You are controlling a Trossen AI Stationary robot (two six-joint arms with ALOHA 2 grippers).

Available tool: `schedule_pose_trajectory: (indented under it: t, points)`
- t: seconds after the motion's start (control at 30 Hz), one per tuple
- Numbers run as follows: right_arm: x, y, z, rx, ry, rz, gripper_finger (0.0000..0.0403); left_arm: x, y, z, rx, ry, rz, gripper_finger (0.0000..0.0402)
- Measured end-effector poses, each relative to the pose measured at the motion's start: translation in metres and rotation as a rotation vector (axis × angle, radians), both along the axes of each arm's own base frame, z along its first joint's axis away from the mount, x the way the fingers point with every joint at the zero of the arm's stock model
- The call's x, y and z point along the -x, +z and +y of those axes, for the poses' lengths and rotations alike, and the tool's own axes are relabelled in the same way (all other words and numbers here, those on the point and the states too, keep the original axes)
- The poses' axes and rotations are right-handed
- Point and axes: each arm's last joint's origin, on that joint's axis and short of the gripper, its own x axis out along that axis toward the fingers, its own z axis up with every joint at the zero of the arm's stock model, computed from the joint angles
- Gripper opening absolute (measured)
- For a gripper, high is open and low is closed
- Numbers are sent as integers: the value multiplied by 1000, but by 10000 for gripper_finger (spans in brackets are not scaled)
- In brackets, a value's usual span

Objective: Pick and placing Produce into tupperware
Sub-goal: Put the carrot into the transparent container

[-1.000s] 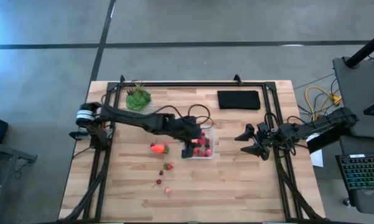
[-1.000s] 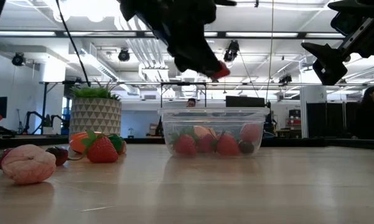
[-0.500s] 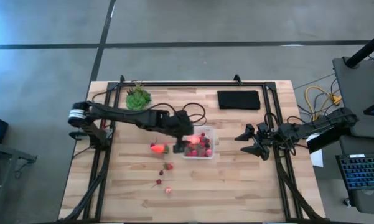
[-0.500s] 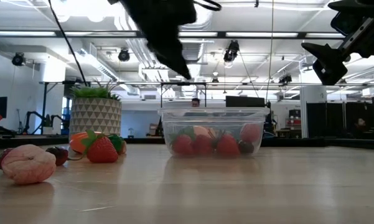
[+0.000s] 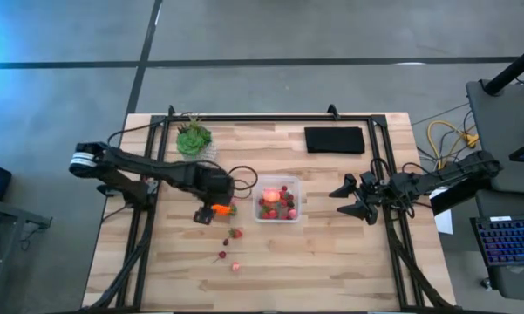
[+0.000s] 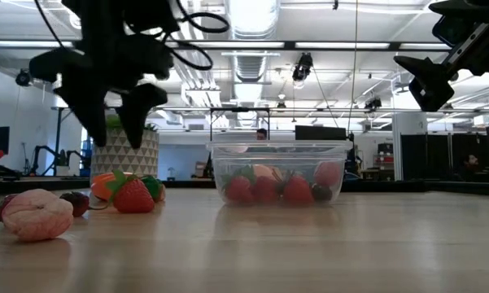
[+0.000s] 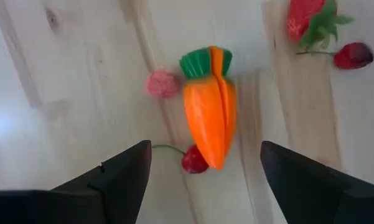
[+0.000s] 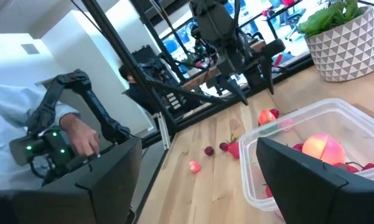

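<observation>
Lying flat on the desk (image 5: pixel 331 262), orange carrot piece (image 7: pixel 210 121) with green top, directly below the left claw (image 5: pixel 211 212) and centred between its two dark fingers (image 7: pixel 121 177). Fingers spread wide, nothing gripped, claw raised clear of the desk surface. Touching or just beside the carrot tip: one dark red berry (image 7: pixel 194 160) with a thin stem. Near the green top: a small pink piece (image 7: pixel 162 84). Farther off: a strawberry (image 7: pixel 305 22) with green leaves and a dark cherry-like piece (image 7: pixel 355 55).

Just beside the carrot, toward the right arm: clear tupperware (image 5: pixel 278 200), upright, holding several red berries and one larger pink-red round fruit (image 8: pixel 323 149). Loose on the desk nearer the front edge: two more small red and pink pieces (image 5: pixel 234 233).

Right claw (image 5: pixel 353 198) parked near the right rail, well apart from the tupperware, fingers wide apart and empty.

Beyond: potted green plant (image 5: pixel 193 138) and black pad (image 5: pixel 335 139) near the far edge. No readable writing or labels.
</observation>
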Motion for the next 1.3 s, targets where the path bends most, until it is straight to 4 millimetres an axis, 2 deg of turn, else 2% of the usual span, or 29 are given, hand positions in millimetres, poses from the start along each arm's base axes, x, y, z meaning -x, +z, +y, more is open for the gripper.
schedule_pose_trajectory:
  t: [0.13, 0.23, 0.4, 0.8, 0.93, 1.3]
  points:
    - [0, 0, 0, 0, 0, 0, 311, 14, -10, -8, 0, -33, -26, 286]
    - [0, 0, 0, 0, 0, 0, 313, 17, -15, -11, 9, -42, -57, 286]
    - [0, 0, 0, 0, 0, 0, 309, 10, -21, -12, 28, 40, -96, 286]
    - [0, 0, 0, 0, 0, 0, 313, -4, -60, -13, 16, 114, 47, 282]
    - [0, 0, 0, 0, 0, 0, 311, -9, -64, -13, 20, 114, 21, 259]
    - [0, 0, 0, 0, 0, 0, 309, -13, -64, -13, 2, 120, -18, 152]
